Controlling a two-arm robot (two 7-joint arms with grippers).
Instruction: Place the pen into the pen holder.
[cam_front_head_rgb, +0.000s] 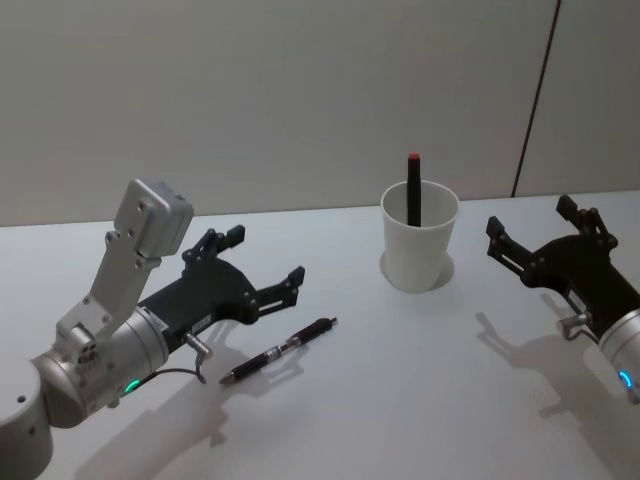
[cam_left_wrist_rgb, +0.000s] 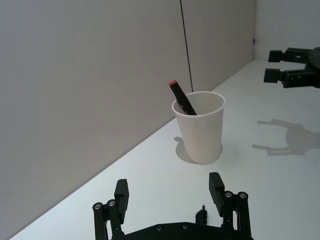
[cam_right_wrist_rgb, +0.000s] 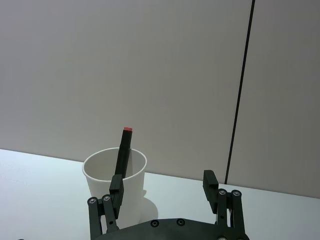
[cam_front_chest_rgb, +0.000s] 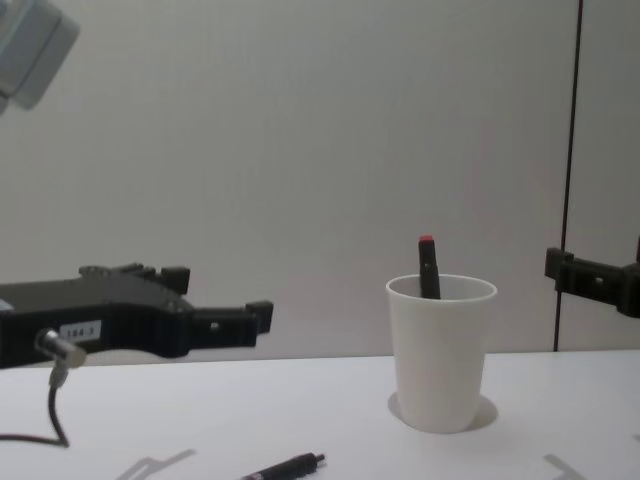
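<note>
Red-tipped pen (cam_front_head_rgb: 413, 190) standing in cup (cam_front_head_rgb: 418, 250) — black pen (cam_front_head_rgb: 280, 352) lying on table (cam_front_head_rgb: 400, 410), ungrasped. Left gripper (cam_front_head_rgb: 265, 255) hovering beside it, spread wide, empty; right gripper (cam_front_head_rgb: 531, 217) waiting, wide.

Both my grippers spread open, gripping nothing.
My left gripper (cam_front_head_rgb: 265, 255) reaches forward from my left side, its fingers (cam_front_head_rgb: 292, 278) parted wide, one tip farther forward than the other, with my silver left wrist (cam_front_head_rgb: 120, 355) bent behind it. My right gripper (cam_front_head_rgb: 532, 217) comes in from my right side, pointing forward and inward, its jaws likewise wide apart.
</note>
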